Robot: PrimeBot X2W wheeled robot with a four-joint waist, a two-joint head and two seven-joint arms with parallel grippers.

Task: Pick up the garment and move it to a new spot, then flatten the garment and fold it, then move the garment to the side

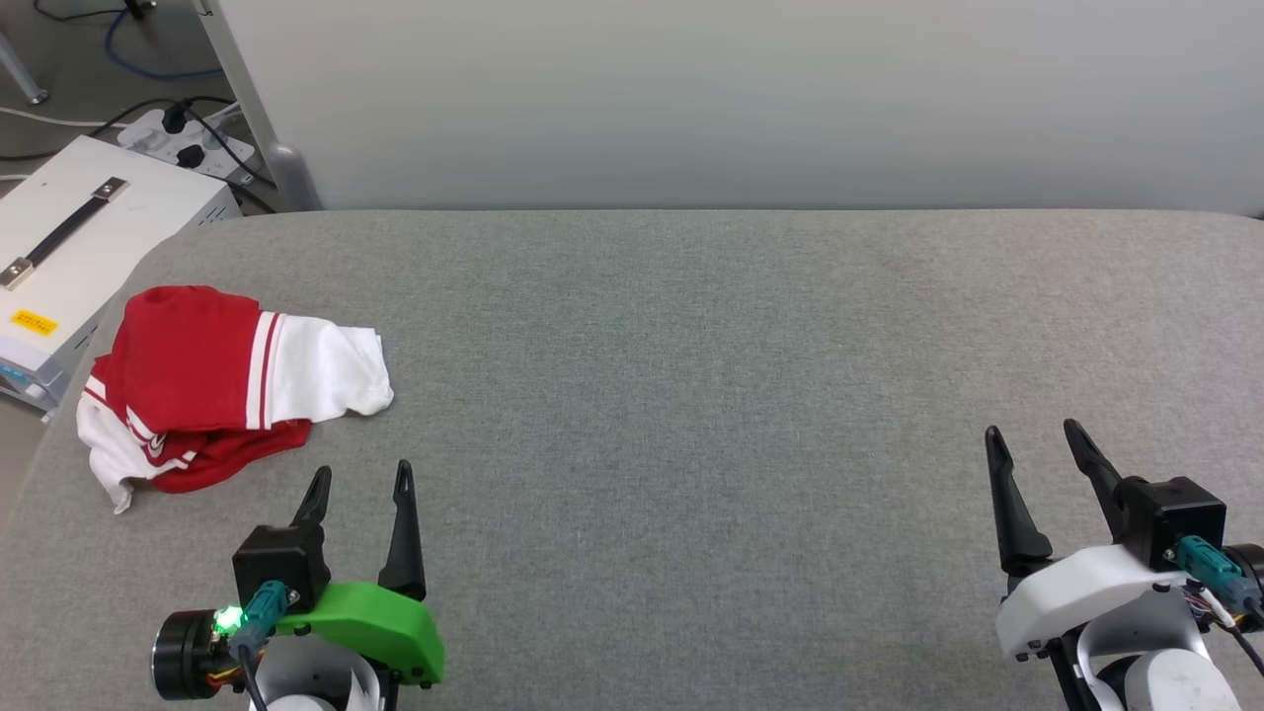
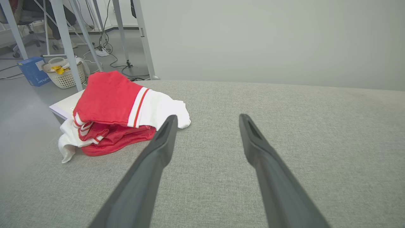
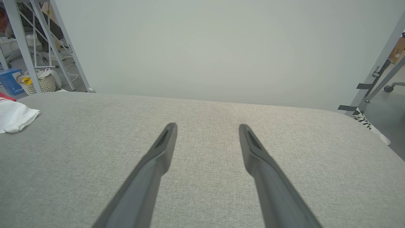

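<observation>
I count one garment on the grey padded table. It is a red jersey shirt with white sleeves and red-white striped trim, lying in a crumpled heap at about nine o'clock in my head view, close to the table's left edge. No lettering shows from here.

I have two grippers, each with two dark fingers. The left gripper sits at seven o'clock with its jaws spread wide and nothing between them. The shirt lies near it at eleven o'clock, apart from the fingertips. The right gripper sits at four o'clock, also spread wide and empty, well apart from the shirt.

Off the table at ten o'clock stands one white case with a black handle. The left wrist view adds one white basket and one blue box on the floor.
</observation>
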